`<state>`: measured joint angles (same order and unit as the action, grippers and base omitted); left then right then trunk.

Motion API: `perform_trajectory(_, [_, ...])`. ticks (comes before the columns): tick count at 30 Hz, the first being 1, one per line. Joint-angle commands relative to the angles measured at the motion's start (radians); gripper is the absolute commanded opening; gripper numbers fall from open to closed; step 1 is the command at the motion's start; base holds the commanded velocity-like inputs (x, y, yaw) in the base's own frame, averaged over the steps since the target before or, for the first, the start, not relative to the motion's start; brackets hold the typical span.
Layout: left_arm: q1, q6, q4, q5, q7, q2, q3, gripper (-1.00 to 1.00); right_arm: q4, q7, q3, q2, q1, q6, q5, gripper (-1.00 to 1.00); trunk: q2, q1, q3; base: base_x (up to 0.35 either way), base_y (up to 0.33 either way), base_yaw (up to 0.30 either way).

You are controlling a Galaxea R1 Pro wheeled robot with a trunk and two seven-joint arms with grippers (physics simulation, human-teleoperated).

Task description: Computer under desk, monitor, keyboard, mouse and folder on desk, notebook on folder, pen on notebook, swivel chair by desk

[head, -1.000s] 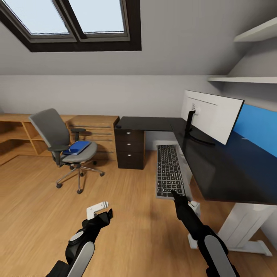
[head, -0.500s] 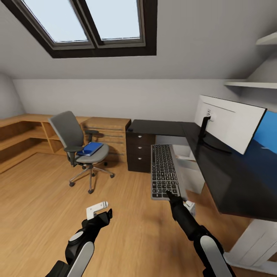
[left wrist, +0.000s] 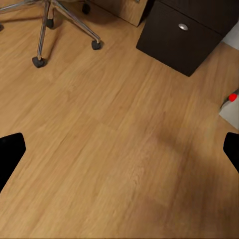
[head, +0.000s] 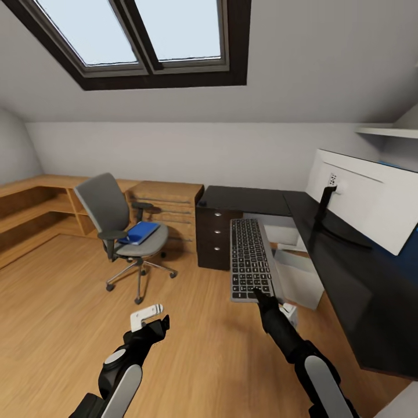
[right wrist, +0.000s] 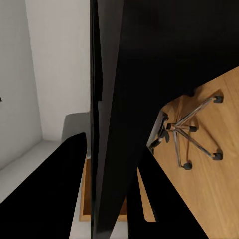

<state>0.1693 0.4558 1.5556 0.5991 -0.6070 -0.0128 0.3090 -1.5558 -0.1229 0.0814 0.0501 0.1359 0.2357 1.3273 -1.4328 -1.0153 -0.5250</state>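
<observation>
We hold the keyboard (head: 253,259) in our right claw (head: 257,294), clamped on its near edge, above the floor beside the tabletop (head: 348,261). Our left claw (head: 152,320) hangs empty, fingers spread wide. The folder (head: 139,232) lies on the swivel chair (head: 119,223); the monitor (head: 371,203) stands on the tabletop.

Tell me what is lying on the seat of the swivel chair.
A blue folder lies flat on the grey seat of the swivel chair, reaching toward the seat's front edge. Anything lying on top of the folder is too small to make out, and whatever it covers is hidden.
</observation>
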Motion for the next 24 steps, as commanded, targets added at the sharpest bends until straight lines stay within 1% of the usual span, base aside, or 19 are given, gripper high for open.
perform_trajectory(1, [0.001,0.001,0.001,0.009,-0.010,-0.001,0.002,1.00,-0.002,-0.007,-0.001,-0.007,0.001,0.003,0.010,-1.00,0.007,0.003,0.002,0.325,0.000,0.001])
perform_trajectory(2, [0.001,0.001,0.001,0.010,-0.010,-0.001,0.002,1.00,-0.001,-0.006,-0.001,-0.020,0.001,0.002,0.012,-1.00,0.014,0.007,0.005,0.326,0.000,0.000])
perform_trajectory(6, [0.001,0.001,0.001,0.010,-0.010,-0.001,0.002,1.00,-0.001,-0.006,-0.004,-0.026,0.001,0.003,0.014,-1.00,0.042,0.023,0.018,0.326,0.000,0.000])
perform_trajectory(17, [0.001,0.001,0.001,0.010,-0.009,-0.001,0.002,1.00,0.009,-0.005,-0.012,-0.027,0.001,0.002,0.015,-1.00,0.119,0.065,0.052,0.326,0.000,0.000])
perform_trajectory(18, [0.001,0.001,0.001,0.010,-0.010,0.000,0.002,1.00,0.014,-0.005,-0.027,-0.026,0.001,0.002,0.015,-1.00,0.119,0.065,0.052,0.326,0.000,0.000])
perform_trajectory(24, [0.001,0.001,0.001,0.008,-0.009,-0.001,0.002,1.00,0.026,-0.006,-0.036,-0.025,0.001,0.003,0.016,-1.00,0.119,0.065,0.052,0.326,0.000,0.000])
